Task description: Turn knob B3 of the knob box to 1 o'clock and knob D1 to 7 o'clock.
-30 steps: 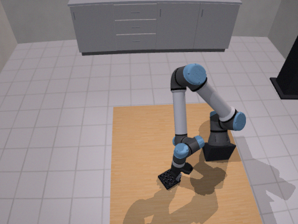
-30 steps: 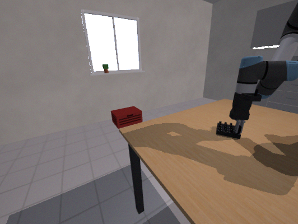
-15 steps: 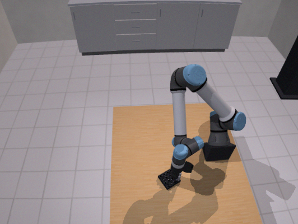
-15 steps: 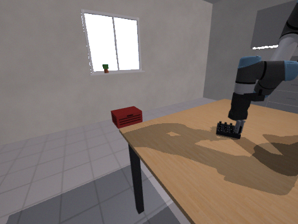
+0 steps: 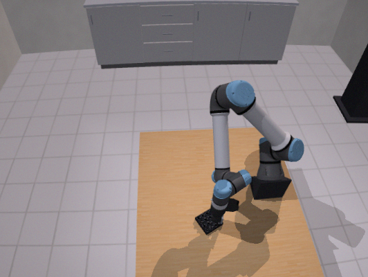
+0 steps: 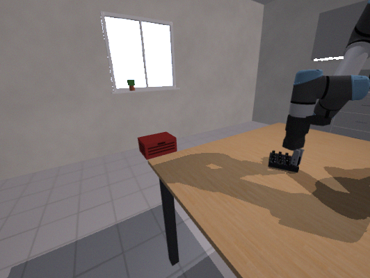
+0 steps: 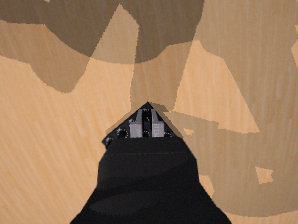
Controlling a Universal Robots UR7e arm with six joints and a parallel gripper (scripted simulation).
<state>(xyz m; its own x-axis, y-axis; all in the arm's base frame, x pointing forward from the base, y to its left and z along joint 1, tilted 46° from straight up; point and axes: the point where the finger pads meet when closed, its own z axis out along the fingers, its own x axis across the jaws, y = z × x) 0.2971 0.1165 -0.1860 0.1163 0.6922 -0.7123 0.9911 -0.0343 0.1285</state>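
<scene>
The black knob box (image 5: pixel 208 219) stands on the wooden table, also seen in the exterior view (image 6: pixel 283 161). My gripper (image 5: pixel 220 219) (image 6: pixel 296 158) points straight down onto one end of the box. In the wrist view the two grey fingers stand close together on a dark knob at a corner of the box, whose tip (image 7: pixel 146 105) shows just past them. The gripper body hides most of the box. The knob names and white lines are too small to read, so I cannot tell which knob it is.
The arm's dark base (image 5: pixel 270 185) stands on the table to the right of the box. The table's left edge is well away from the box (image 5: pixel 138 215). A red toolbox (image 6: pixel 157 144) sits on the floor beyond the table.
</scene>
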